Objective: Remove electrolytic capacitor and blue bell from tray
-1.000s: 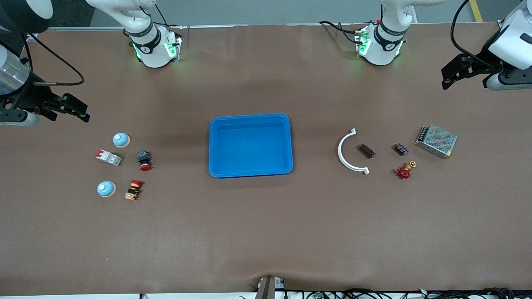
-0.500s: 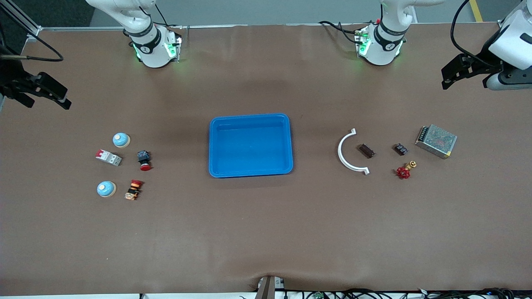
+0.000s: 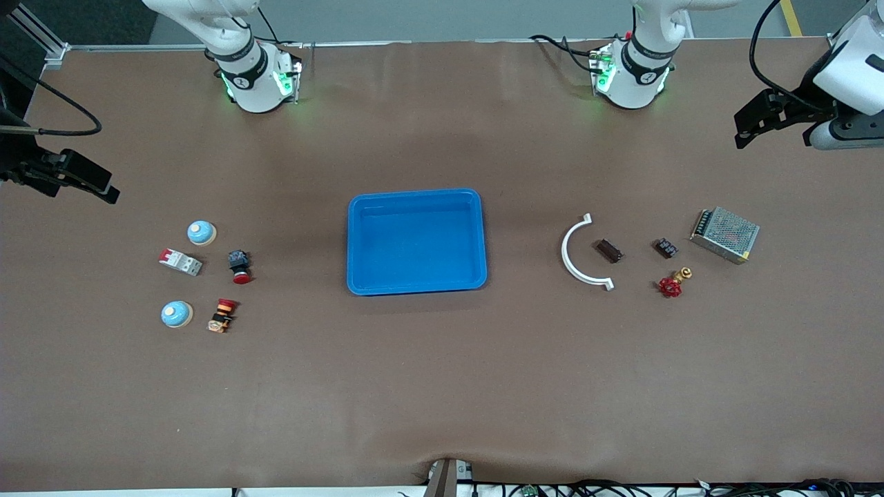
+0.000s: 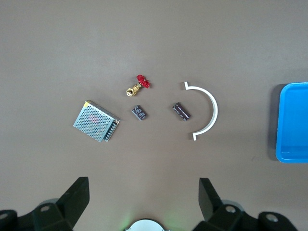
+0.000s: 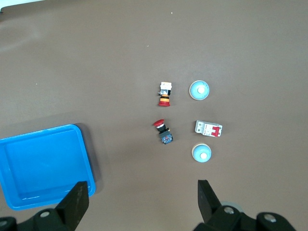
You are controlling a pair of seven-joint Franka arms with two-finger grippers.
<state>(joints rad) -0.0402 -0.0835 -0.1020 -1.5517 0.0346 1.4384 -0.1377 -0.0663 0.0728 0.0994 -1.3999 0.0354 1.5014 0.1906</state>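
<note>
Two light-blue bells lie toward the right arm's end: one (image 3: 201, 232) (image 5: 202, 153) farther from the front camera, one (image 3: 177, 314) (image 5: 199, 90) nearer. A dark brown cylindrical capacitor (image 3: 609, 250) (image 4: 181, 111) lies toward the left arm's end beside a white curved piece (image 3: 580, 252) (image 4: 204, 110). A blue tray (image 3: 359, 241) (image 5: 29, 144) (image 4: 293, 122) sits mid-table. My right gripper (image 3: 103, 190) (image 5: 143, 187) is open and empty, high over the table's end beside the bells. My left gripper (image 3: 740, 131) (image 4: 143, 185) is open and empty, high over its end.
By the bells lie a white-and-red circuit breaker (image 3: 181, 261) and two red push buttons (image 3: 239, 266) (image 3: 222, 315). By the capacitor lie a small black component (image 3: 666, 248), a red-handled valve (image 3: 671, 284) and a metal mesh power supply (image 3: 724, 235).
My right gripper has drawn away from the bells toward the table's end, then come back slightly. My left arm has hardly moved. Nothing on the table has moved.
</note>
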